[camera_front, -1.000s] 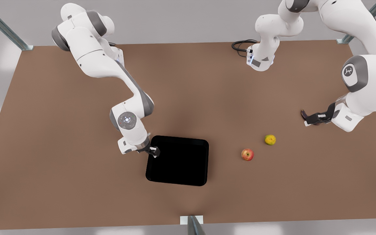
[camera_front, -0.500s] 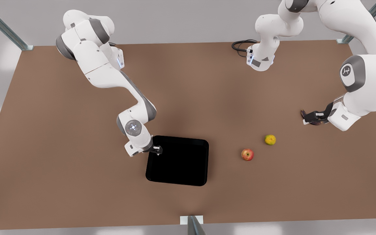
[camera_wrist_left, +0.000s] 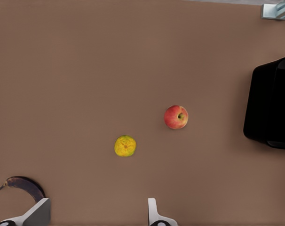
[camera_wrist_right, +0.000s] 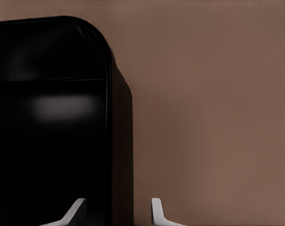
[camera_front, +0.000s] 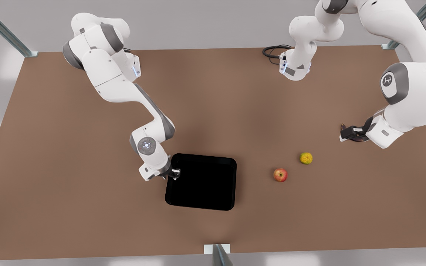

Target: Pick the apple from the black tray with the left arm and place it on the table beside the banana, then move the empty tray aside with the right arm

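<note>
The black tray (camera_front: pixel 200 181) lies empty on the brown worktop (camera_front: pixel 87 207), and I take it as the landmark. The apple (camera_front: pixel 280 175) already rests on the worktop, well apart from the tray toward the front view's right, and a yellow-green lumpy fruit (camera_front: pixel 306 158) sits near it, a little farther from the tray. The banana (camera_wrist_left: pixel 21 185) is the farthest thing from the tray, lying under the left tool (camera_front: pixel 347 133), so the apple is only loosely beside it, with the lumpy fruit between them. The left tool hovers there with its fingers (camera_wrist_left: pixel 154 213) spread wide and nothing between them; this arm seems to be waiting. The first half of the task looks finished, and I judge the step in hand to be the grasp of the tray. The right tool (camera_front: pixel 175 173) is at the tray's rim on the side away from the apple, near a rounded corner. In the right wrist view its fingers (camera_wrist_right: pixel 157 211) stand open on both sides of the rim wall, one over the tray's inside and one outside, holding nothing yet. The next move, I think, calls for lowering a little, pinching the thin rim firmly, and then dragging the tray away from the fruits without tilting it.
</note>
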`<state>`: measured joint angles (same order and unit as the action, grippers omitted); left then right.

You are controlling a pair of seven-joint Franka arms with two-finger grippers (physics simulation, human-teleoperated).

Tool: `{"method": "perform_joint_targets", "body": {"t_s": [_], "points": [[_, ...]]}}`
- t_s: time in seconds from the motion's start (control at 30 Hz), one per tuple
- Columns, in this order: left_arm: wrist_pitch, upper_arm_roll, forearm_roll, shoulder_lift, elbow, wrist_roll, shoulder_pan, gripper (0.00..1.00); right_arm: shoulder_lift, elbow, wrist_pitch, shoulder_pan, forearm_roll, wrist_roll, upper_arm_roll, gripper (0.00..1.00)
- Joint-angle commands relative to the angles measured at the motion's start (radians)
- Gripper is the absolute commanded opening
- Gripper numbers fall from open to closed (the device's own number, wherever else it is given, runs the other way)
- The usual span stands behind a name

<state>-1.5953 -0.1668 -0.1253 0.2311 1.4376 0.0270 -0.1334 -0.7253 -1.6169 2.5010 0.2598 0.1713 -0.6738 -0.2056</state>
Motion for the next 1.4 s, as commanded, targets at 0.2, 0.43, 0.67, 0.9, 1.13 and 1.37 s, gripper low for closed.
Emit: {"method": "perform_joint_targets", "body": {"t_s": [0.2,0.43,0.67,0.9,1.13,1.37], "points": [[-0.005,0.000,0.001,0.001,0.001,-0.006,0.000,1.00,0.004,0.009,-0.001,-0.001,-0.004,0.119,0.000,0.23],[-0.002,-0.007,0.001,-0.003,0.001,-0.006,0.001,1.00,0.101,0.009,-0.105,-0.007,-0.006,0.141,-0.006,0.15],[-0.005,-0.005,0.001,0.001,0.003,-0.006,0.000,1.00,0.248,0.061,-0.471,-0.086,-0.056,0.465,0.000,0.11],[-0.017,0.000,0.003,-0.004,-0.003,-0.004,-0.002,1.00,0.282,0.206,-0.700,-0.091,-0.139,1.109,0.261,0.11],[-0.020,-0.002,0.004,-0.006,-0.003,0.001,-0.002,1.00,0.247,0.213,-0.682,-0.293,-0.348,1.543,0.252,0.11],[-0.020,-0.002,0.004,-0.006,-0.008,-0.002,-0.002,1.00,0.150,0.230,-0.680,-0.363,-0.441,1.637,0.259,0.11]]}}
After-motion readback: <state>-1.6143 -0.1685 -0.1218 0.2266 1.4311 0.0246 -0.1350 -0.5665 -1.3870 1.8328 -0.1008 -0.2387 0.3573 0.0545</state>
